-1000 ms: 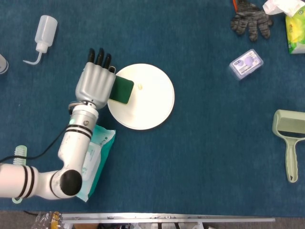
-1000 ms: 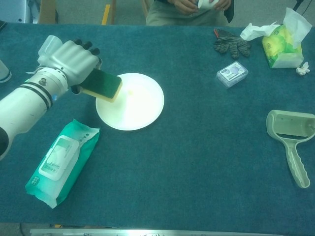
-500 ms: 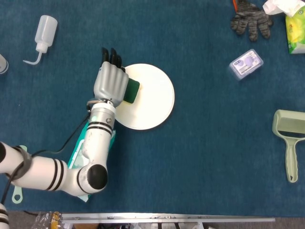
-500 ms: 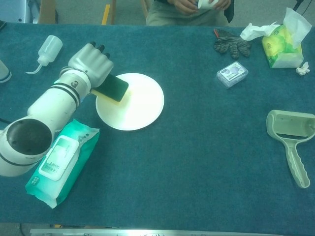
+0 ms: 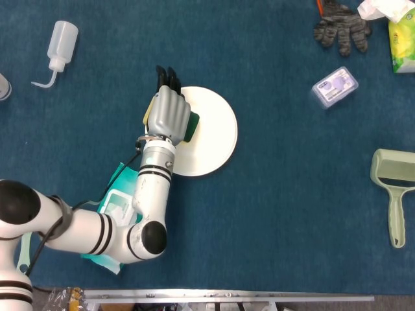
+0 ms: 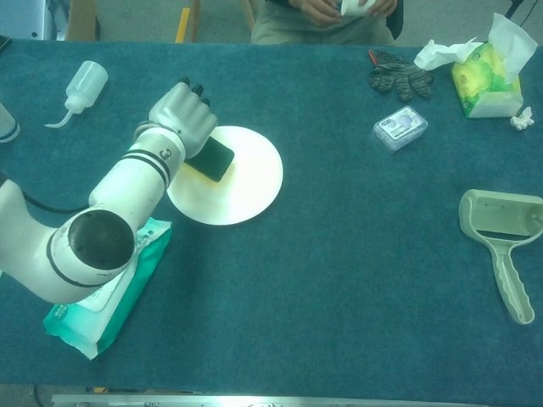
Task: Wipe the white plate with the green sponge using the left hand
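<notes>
Gripping the green sponge in your left hand, you're pressing it on the white plate; nearby labels too blurry to read.

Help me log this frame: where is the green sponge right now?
In both views the green sponge sits left of centre, held by the left hand on the left part of the white plate.

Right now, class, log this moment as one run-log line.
left hand: holds green sponge | sponge: over white plate, left part | contact: cannot tell | right hand: not in view
</notes>
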Controlling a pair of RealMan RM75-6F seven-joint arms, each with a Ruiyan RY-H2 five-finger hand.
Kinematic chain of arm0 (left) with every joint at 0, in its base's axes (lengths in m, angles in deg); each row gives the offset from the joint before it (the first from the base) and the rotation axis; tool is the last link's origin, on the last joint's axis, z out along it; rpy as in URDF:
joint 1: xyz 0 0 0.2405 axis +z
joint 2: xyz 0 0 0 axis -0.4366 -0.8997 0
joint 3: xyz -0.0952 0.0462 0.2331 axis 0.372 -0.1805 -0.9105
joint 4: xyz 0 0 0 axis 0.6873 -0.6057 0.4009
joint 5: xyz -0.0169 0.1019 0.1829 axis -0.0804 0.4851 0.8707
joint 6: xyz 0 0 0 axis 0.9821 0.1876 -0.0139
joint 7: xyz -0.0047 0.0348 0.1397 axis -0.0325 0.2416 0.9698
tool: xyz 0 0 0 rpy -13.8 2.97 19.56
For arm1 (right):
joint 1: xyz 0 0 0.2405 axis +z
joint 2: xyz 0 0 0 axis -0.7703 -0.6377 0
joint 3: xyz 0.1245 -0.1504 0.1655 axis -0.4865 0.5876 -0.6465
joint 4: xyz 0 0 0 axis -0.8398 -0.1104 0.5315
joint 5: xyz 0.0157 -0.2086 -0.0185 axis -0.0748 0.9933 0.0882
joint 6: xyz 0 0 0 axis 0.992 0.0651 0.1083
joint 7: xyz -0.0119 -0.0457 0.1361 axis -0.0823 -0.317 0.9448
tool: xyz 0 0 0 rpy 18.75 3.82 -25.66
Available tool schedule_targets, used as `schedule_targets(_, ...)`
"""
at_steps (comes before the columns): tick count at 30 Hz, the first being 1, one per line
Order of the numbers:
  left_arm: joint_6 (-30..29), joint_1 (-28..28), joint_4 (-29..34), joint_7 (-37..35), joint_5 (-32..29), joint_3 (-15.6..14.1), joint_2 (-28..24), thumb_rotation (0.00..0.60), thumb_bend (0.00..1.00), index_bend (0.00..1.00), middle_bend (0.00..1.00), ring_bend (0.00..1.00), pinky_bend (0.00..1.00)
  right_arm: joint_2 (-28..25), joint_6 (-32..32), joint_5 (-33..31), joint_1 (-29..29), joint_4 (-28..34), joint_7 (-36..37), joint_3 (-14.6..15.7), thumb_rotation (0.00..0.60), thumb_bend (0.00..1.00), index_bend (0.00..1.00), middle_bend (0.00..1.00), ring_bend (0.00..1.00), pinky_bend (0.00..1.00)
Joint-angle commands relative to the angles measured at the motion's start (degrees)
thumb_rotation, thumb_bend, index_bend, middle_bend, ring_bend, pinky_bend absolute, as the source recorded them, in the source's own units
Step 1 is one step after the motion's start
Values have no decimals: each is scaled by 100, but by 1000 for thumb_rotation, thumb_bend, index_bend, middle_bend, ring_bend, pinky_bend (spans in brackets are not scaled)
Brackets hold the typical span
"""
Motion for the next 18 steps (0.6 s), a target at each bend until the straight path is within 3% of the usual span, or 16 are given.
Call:
schedule_targets(1,17,-66,-117,43,-68,42,86,600,318,417,123,0,51,-6,5,-4,-8,-8,9,-1,600,388,389,394,244,450)
schedule_targets(18,-18,20,-561,-15,-8,-173,56,600,321,426,118,0,51,-10,54,-15,-53,-17,17,-20,600,388,389,394,244,450)
